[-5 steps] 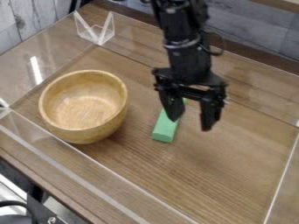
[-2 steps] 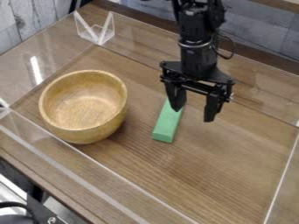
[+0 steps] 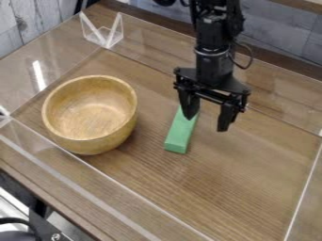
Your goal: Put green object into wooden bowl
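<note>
Released and spread wide, the single black gripper (image 3: 209, 118) pointed straight down with its two fingers (image 3: 187, 106) apart and nothing between them. Its tips hung over the far end of the green object (image 3: 179, 134), the left finger just above that end and the right finger off to the 3 o'clock side; whether any tip touched the bar could not be told.

One green object lay flat on the wooden table (image 3: 239, 193), a mint-green bar with its long axis running from about 1 o'clock to 7 o'clock. It sat outside the bowl, near it but apart from it.

One wooden bowl (image 3: 89, 114) stood upright at about 9 o'clock from the bar. It was round, deep and thick-walled, with grain visible inside, and it held nothing.

One arm (image 3: 216, 38) rose from the gripper toward 12 o'clock and ran out of view at the top edge.

Low clear plastic walls (image 3: 151, 218) fenced the working area on the tabletop. One small clear bracket-like piece (image 3: 101, 31) stood at about 12 o'clock from the bowl, near the far wall.
</note>
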Tool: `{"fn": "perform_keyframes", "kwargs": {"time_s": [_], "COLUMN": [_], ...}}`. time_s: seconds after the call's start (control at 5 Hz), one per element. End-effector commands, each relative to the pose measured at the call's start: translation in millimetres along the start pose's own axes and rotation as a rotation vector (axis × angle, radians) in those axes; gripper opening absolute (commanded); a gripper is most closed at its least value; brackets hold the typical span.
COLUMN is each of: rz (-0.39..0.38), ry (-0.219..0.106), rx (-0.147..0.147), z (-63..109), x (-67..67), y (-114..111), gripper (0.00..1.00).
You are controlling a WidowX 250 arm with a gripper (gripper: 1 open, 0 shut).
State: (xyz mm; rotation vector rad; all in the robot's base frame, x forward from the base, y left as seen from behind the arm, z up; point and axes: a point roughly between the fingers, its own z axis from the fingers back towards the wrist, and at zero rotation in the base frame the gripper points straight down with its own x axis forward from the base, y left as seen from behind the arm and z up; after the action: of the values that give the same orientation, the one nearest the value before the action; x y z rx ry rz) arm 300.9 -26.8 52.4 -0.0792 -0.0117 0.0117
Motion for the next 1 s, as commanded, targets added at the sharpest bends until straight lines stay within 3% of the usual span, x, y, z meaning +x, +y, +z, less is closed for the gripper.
{"fn": "perform_keyframes", "kwargs": {"time_s": [0.0,0.4,0.8], "rz": [0.061,0.081,0.118], "ry": [-0.051,-0.054,-0.056], "rx": [0.011,0.027,0.03], "z": [11.9,-2.3,-6.0], "x": [11.1,10.4,0.1], "y": [-0.5,14.1,19.8], "gripper": [1.0,1.0,1.0]}}
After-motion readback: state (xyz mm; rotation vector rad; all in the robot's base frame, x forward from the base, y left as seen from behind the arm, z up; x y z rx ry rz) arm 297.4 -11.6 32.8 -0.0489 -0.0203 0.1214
